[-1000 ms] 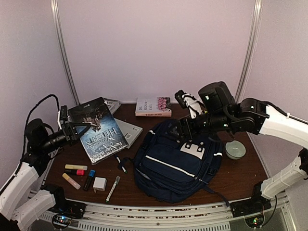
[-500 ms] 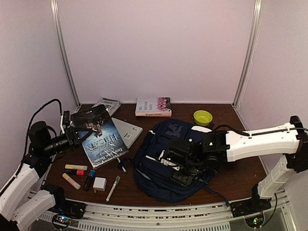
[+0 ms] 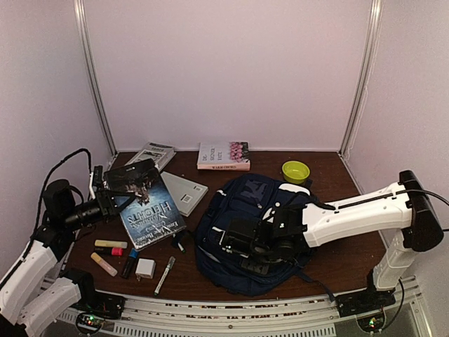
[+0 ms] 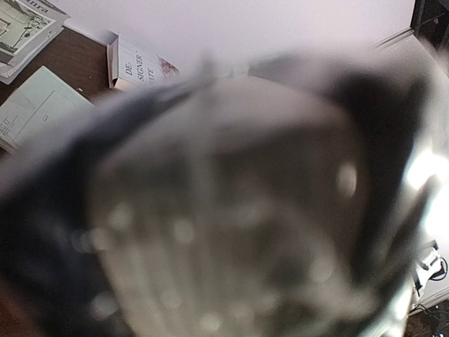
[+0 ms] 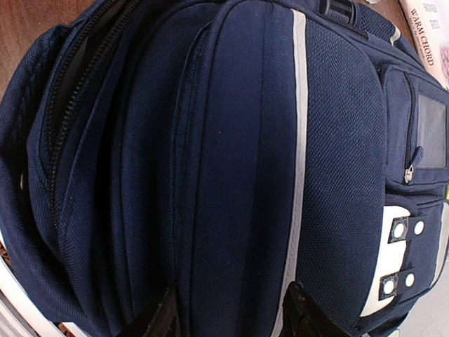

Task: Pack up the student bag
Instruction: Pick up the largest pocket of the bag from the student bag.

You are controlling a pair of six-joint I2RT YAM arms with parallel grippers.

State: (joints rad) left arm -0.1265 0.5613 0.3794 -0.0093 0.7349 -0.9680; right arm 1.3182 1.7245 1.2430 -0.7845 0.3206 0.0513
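The student bag (image 3: 263, 210), a navy backpack with white trim, lies on the table right of centre. It fills the right wrist view (image 5: 231, 140), where its white dotted patch shows at the lower right. My right gripper (image 3: 238, 242) hovers close over the bag's front panel. Its fingers (image 5: 305, 316) are spread open with nothing between them but bag fabric (image 5: 235, 319). My left gripper (image 3: 107, 199) is shut on the edge of a dark-covered book (image 3: 146, 202) and holds it tilted above the table. The blurred cover (image 4: 231, 210) fills the left wrist view and hides the jaws.
A green bowl (image 3: 295, 170), a pink-covered book (image 3: 223, 155) and a booklet (image 3: 156, 152) sit at the back. A pale green notebook (image 3: 184, 191) lies beside the bag. Highlighters (image 3: 110, 244), a blue marker (image 3: 130, 262), a white cube (image 3: 145, 268) and a pen (image 3: 165, 274) lie front left.
My right arm has swung down from above the bag's back to low over its front panel, uncovering the green bowl. My left gripper has lowered the book slightly.
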